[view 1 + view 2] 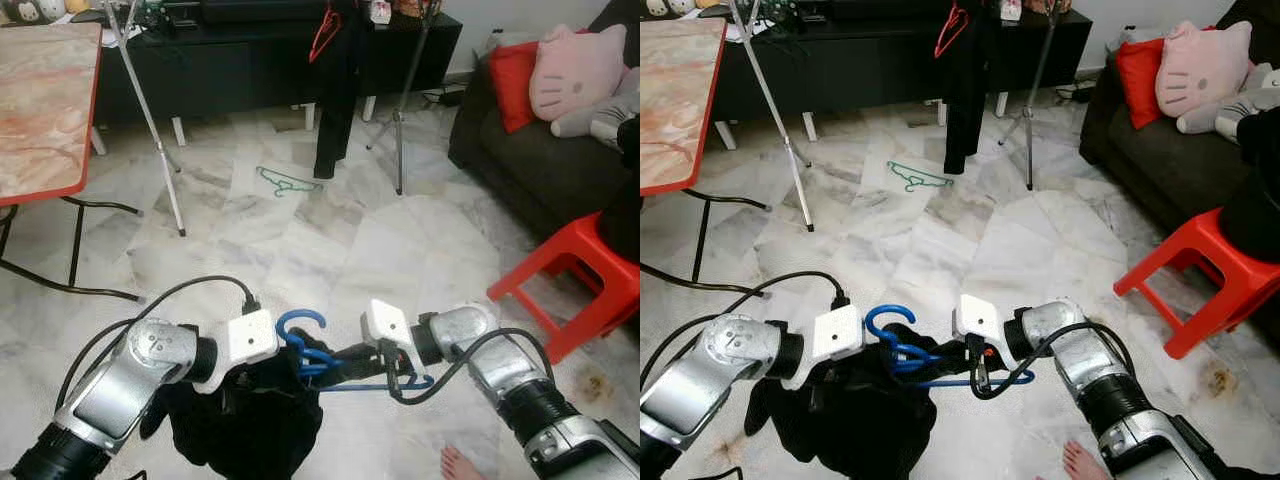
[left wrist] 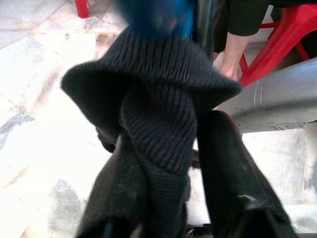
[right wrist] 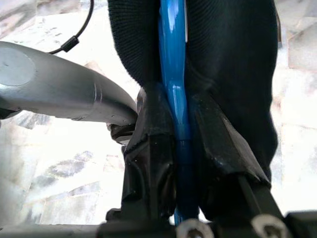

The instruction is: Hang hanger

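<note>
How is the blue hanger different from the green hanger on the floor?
The blue hanger is up in the air, pinched by the right tool, while the green hanger lies flat on the floor, far ahead. The blue one has a black knit garment on it; the green one is bare. The blue looks thicker, the green thin. Both have a curved hook.

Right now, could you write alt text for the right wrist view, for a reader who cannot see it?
The right claw is shut on a blue hanger, its two black fingers pressing the bar from both sides. Black knitted clothing hangs around the hanger, and the silver left arm crosses above a marble floor.
</note>
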Controlling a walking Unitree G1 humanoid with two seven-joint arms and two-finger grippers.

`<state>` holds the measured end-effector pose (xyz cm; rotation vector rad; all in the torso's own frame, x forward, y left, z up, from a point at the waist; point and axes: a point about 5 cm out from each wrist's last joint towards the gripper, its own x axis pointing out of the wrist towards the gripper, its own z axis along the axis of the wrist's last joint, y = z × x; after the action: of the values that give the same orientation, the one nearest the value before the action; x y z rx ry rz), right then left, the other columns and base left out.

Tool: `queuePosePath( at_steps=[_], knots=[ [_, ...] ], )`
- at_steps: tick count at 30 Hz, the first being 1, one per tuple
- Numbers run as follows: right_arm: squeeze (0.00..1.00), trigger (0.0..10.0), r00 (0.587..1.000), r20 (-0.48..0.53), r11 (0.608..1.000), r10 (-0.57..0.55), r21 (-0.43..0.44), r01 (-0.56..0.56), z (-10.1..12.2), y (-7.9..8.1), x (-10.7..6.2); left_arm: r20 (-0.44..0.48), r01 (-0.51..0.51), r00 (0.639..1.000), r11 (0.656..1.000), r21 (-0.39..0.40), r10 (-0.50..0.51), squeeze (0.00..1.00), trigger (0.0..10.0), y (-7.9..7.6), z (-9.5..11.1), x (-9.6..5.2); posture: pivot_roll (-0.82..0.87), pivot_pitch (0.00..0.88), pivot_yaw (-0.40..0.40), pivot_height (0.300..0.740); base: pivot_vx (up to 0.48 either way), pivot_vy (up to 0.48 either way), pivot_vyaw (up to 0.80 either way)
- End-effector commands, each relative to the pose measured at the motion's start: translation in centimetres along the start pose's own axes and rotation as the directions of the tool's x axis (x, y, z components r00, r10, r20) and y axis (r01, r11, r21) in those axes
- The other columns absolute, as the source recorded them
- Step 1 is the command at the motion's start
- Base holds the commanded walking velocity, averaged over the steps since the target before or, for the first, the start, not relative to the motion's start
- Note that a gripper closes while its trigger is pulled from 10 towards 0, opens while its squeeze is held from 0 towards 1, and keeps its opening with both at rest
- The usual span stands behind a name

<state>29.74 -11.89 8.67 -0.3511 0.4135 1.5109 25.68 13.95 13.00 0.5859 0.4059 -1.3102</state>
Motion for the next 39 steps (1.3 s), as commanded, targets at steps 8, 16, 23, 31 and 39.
queuePosePath(
  at_steps=[8, 16, 23, 31, 39],
  knots=[
    [0.0, 0.0, 0.975, 0.067, 0.976, -0.214, 0.041, 0.212, -0.3, -1.2, -0.8, 0.004, 0.027, 1.0, 0.999, 0.03, -0.027, 1.0, 10.0, 0.0, 0.5, 0.0, 0.02, 0.109, -0.081, 0.74, 0.0, 0.0, 0.0],
    [0.0, 0.0, 0.926, 0.117, 0.933, -0.358, 0.094, 0.348, -0.6, -1.9, -0.9, 0.005, 0.005, 1.0, 1.0, 0.014, -0.005, 1.0, 10.0, 0.0, 0.4, -0.1, 0.03, 0.109, -0.088, 0.74, 0.0, 0.0, 0.0],
    [0.0, 0.0, 0.914, 0.139, 0.922, -0.381, 0.133, 0.363, -1.0, -1.6, -0.6, 0.004, -0.138, 0.99, 0.99, 0.0, 0.138, 1.0, 10.0, 1.5, 0.1, -0.2, 0.03, 0.109, -0.093, 0.74, 0.0, 0.0, 0.0],
    [0.0, 0.0, 0.88, 0.147, 0.887, -0.451, 0.183, 0.424, -1.6, -1.7, -0.6, 0.016, -0.253, 0.967, 0.967, -0.026, 0.254, 0.0, 10.0, 2.1, -0.5, -0.6, 0.03, 0.106, -0.103, 0.74, 0.0, 0.0, 0.0],
    [0.0, 0.0, 0.799, 0.165, 0.807, -0.578, 0.255, 0.532, -1.8, -2.4, -0.9, 0.072, -0.411, 0.908, 0.91, -0.043, 0.413, 0.0, 10.0, 2.9, -0.7, -0.7, 0.03, 0.098, -0.113, 0.74, 0.0, 0.0, 0.0]
  ],
)
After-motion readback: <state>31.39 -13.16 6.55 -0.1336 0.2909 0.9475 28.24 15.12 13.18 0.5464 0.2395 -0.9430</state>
